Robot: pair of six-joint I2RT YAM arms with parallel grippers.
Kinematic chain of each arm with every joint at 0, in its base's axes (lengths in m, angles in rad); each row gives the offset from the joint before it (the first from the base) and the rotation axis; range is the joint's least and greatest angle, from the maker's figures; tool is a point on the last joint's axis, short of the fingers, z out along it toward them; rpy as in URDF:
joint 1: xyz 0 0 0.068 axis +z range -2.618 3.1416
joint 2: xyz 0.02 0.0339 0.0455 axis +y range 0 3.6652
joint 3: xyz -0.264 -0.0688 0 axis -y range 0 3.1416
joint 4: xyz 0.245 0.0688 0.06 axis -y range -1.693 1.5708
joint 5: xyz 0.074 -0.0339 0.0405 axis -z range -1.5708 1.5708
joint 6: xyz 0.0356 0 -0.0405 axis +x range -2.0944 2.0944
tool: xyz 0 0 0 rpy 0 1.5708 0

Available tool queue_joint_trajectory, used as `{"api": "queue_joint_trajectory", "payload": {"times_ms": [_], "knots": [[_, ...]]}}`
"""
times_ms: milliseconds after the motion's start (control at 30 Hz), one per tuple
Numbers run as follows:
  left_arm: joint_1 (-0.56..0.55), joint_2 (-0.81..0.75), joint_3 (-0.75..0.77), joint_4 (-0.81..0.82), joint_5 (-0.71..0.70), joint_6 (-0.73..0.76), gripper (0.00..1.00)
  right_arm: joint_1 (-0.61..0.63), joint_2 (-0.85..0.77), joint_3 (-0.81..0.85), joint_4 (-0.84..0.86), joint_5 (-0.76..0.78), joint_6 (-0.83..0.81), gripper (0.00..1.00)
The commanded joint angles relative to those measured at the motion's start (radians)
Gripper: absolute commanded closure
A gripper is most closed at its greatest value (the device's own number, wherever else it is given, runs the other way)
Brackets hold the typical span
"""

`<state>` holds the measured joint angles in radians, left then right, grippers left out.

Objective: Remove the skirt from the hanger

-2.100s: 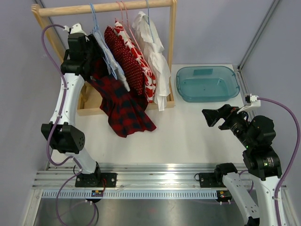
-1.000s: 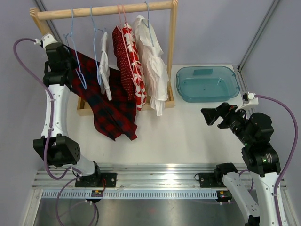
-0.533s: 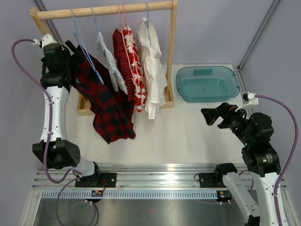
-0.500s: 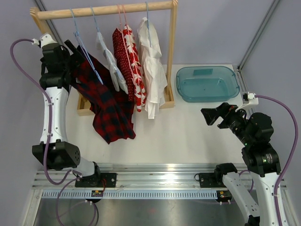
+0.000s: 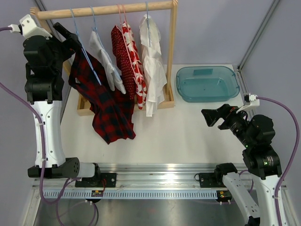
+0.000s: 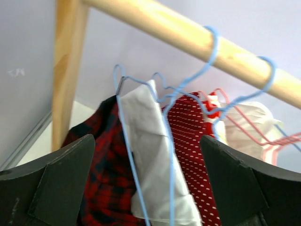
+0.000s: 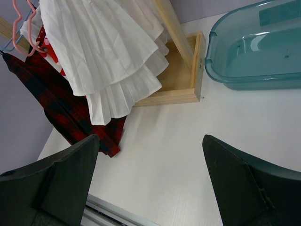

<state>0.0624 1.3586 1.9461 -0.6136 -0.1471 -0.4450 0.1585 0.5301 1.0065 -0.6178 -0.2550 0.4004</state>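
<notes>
**A:** Where is the skirt hanging?

**B:** The plaid skirt (image 5: pixel 106 110) is at the left end of the rail (image 5: pixel 108 8). It seems to be caught on the leftmost blue hanger (image 5: pixel 88 57), just left of a white garment (image 5: pixel 106 63). Its long axis slants from the hanger down toward the near right, and its hem hangs free above the table (image 5: pixel 188 136).

**A:** Which arm is nearer?

**B:** The left one, easily. The left claw (image 5: pixel 68 34) sits high at the far left, just beside the skirt's top edge, so the cloth lies to its right and below it. It is released, with the jaws spread wide and nothing between them (the wrist view shows only the hanging clothes past the fingers).

**A:** What pose is the left arm in?

**B:** It is reared up tall from its base at the near left, with the wrist bent so the claw points right along the rail. I judge a short dip toward the waistband would come next.

**A:** And the other arm?

**B:** The right claw (image 5: pixel 210 117) hovers over the table on the right, well apart from the skirt. It is also released and holds nothing.
</notes>
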Motion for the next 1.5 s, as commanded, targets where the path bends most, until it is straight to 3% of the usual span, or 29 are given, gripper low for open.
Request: {"api": "queue_joint_trajectory", "payload": {"times_ms": [0, 67, 200, 367, 567, 600, 667, 733, 933, 1100, 1367, 1467], "knots": [[-0.027, 0.033, 0.057, -0.035, -0.012, 0.019, 0.03, 0.012, -0.013, 0.023, 0.018, -0.006, -0.008, 0.01], [-0.044, 0.062, 0.076, -0.047, -0.012, 0.017, 0.06, 0.015, -0.016, 0.023, 0.018, -0.003, -0.009, 0.0], [-0.139, 0.091, 0.07, -0.048, -0.167, 0.057, 0.07, 0.022, -0.019, 0.026, 0.01, 0.016, -0.018, 0.0], [-0.17, 0.141, 0.069, -0.034, -0.215, 0.075, 0.08, 0.042, -0.028, 0.027, 0.006, 0.039, -0.029, 0.0], [-0.184, 0.171, 0.093, -0.041, -0.295, 0.075, 0.4, 0.059, -0.03, 0.029, 0.003, 0.062, -0.037, 0.01], [-0.184, 0.171, 0.093, -0.034, -0.304, 0.077, 0.56, 0.061, -0.03, 0.029, 0.003, 0.065, -0.037, 0.0], [-0.184, 0.172, 0.097, -0.031, -0.312, 0.08, 0.75, 0.065, -0.03, 0.029, 0.004, 0.066, -0.038, 0.01], [-0.185, 0.181, 0.114, -0.046, -0.331, 0.081, 1.0, 0.069, -0.03, 0.027, 0.009, 0.069, -0.037, 0.0], [-0.231, 0.209, 0.272, -0.139, -0.373, 0.135, 1.0, 0.07, -0.021, 0.023, 0.018, 0.057, -0.038, 0.01], [-0.303, 0.224, 0.483, -0.234, -0.405, 0.189, 1.0, 0.07, 0.102, 0.173, -0.017, -0.11, -0.057, 0.01], [-0.348, 0.131, 0.441, -0.227, -0.413, 0.223, 1.0, 0.079, 0.428, 0.565, 0.012, -0.416, 0.015, 0.01], [-0.366, 0.117, 0.401, -0.215, -0.398, 0.218, 1.0, 0.13, 0.507, 0.682, 0.053, -0.434, 0.043, 0.01]]}}
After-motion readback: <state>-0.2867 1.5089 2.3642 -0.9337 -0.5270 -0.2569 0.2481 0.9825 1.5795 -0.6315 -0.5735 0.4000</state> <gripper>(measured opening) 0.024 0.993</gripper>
